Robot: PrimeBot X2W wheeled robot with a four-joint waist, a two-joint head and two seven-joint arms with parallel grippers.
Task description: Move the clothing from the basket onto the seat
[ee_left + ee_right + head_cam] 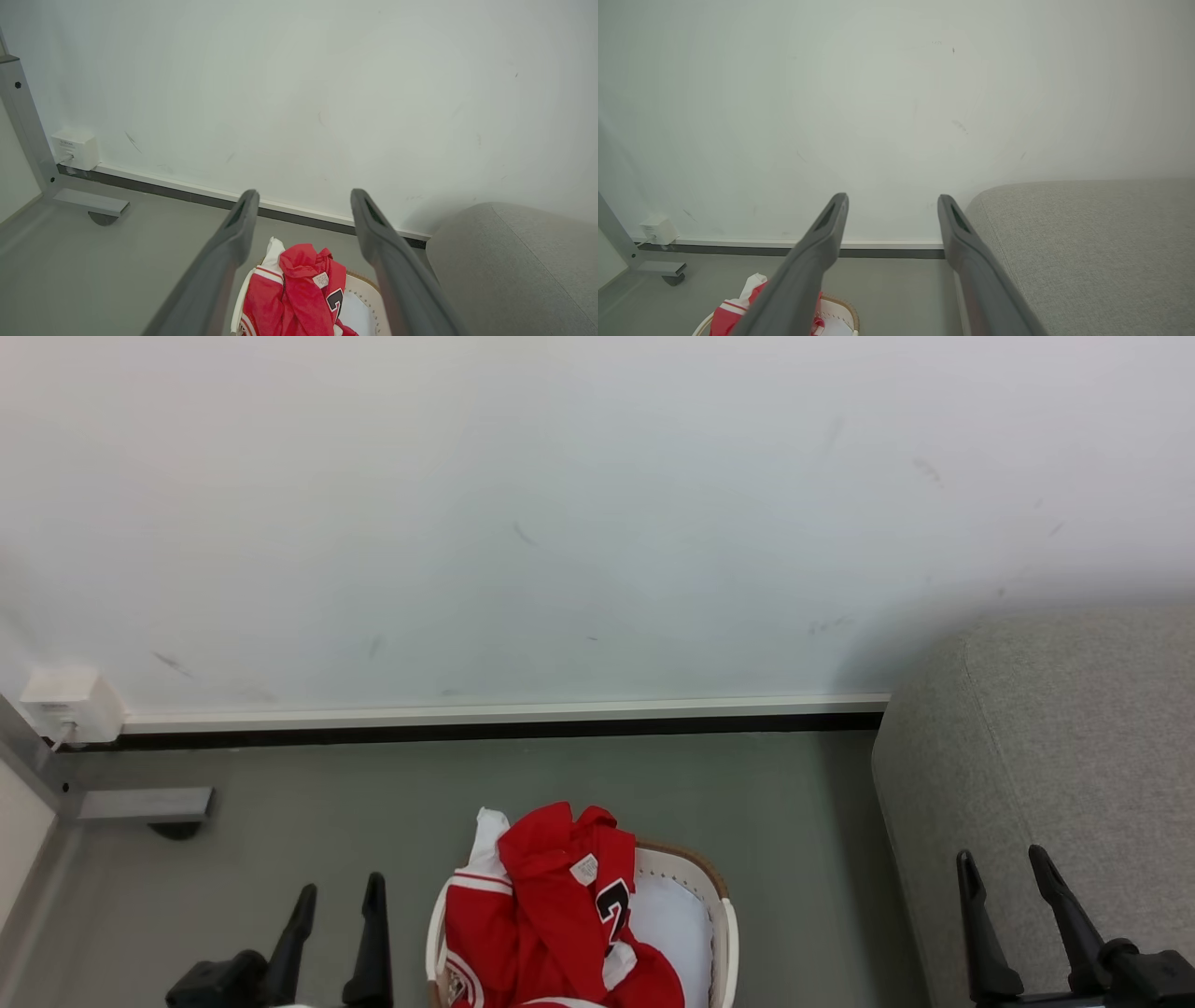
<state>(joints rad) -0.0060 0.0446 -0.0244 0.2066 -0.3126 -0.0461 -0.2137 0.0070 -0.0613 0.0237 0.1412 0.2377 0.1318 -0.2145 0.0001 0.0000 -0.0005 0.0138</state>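
The laundry basket (724, 915) of red jerseys (551, 915) sits just right of the open, empty left claw (339, 887). The grey sofa (1074, 756) lies behind the open, empty right claw (1001, 856).

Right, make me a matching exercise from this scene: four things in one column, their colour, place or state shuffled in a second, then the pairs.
1 clothing
2 basket
3 seat
4 left gripper

A grey fabric, right of the basket
B open and empty, left of the basket
C red, heaped in the basket
D white with a brown rim, on the floor

Pairs: 1-C, 2-D, 3-A, 4-B
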